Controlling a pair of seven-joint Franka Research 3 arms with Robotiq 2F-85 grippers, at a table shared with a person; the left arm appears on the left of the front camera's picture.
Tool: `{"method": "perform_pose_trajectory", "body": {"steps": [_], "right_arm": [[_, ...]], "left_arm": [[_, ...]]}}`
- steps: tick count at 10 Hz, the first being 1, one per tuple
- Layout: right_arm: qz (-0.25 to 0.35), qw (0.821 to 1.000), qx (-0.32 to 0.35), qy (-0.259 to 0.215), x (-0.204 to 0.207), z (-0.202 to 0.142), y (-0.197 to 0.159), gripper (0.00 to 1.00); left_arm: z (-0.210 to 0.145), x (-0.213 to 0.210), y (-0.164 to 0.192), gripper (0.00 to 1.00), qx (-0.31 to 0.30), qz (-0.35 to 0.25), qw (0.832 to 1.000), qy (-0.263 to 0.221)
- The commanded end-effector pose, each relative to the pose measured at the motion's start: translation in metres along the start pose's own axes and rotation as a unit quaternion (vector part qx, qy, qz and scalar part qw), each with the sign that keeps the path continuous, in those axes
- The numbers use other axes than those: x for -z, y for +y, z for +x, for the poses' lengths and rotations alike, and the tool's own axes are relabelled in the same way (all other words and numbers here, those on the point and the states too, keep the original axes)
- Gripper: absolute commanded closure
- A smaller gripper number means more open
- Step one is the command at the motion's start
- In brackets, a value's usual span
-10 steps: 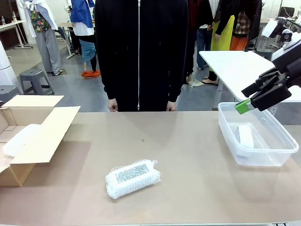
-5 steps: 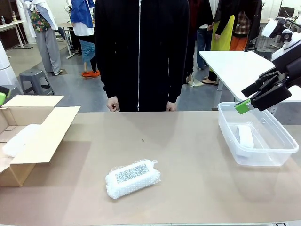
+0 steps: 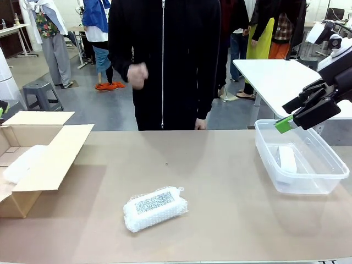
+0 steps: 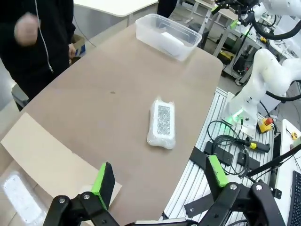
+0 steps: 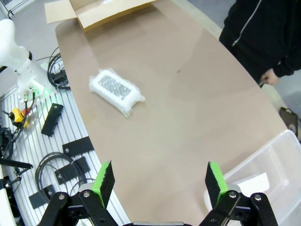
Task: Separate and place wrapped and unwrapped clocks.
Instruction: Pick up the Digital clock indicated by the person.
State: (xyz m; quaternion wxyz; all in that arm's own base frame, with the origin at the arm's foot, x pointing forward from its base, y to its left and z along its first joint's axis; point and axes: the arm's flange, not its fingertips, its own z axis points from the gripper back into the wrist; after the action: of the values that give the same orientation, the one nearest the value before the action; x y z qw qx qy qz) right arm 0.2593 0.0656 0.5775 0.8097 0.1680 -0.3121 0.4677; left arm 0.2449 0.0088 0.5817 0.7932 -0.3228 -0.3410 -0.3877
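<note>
A bubble-wrapped clock with a grey speckled panel lies on the table's near middle, apart from both grippers; it is also the wrapped clock below my left wrist and the wrapped clock far from my right one. Another white wrapped bundle rests in the cardboard box at the left. A plain white block lies in the clear bin at the right. My right gripper hovers open above the bin's far left corner. High over the box flap, my left gripper stands open with nothing in it.
A person in a black zipped jacket stands at the far edge, one hand raised to chest height, the other hand low by the table edge. A white table stands behind the bin. Cables and the arm bases lie off the near edge.
The person's hand on the picture's left has risen from the table edge to chest height. My left gripper's tip shifted slightly at the left border. The clocks and right arm are unmoved.
</note>
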Motion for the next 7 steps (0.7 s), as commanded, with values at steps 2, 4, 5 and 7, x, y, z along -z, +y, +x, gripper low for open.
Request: {"method": "perform_pose_trajectory", "body": {"steps": [2, 4, 5, 7], "right_arm": [[0.017, 1.0, 0.004, -0.008, 0.0022, 0.0011, 0.0006, 0.0], [0.017, 1.0, 0.004, -0.008, 0.0022, 0.0011, 0.0006, 0.0], [0.017, 1.0, 0.004, -0.008, 0.0022, 0.0011, 0.0006, 0.0], [0.017, 1.0, 0.004, -0.008, 0.0022, 0.0011, 0.0006, 0.0]], "left_arm": [[0.0028, 0.0016, -0.0022, 0.0, -0.005, 0.003, 1.0, -0.007], [0.0028, 0.0016, -0.0022, 0.0, -0.005, 0.003, 1.0, -0.007], [0.0028, 0.0016, -0.0022, 0.0, -0.005, 0.003, 1.0, -0.007], [0.0028, 0.0016, -0.0022, 0.0, -0.005, 0.003, 1.0, -0.007]]}}
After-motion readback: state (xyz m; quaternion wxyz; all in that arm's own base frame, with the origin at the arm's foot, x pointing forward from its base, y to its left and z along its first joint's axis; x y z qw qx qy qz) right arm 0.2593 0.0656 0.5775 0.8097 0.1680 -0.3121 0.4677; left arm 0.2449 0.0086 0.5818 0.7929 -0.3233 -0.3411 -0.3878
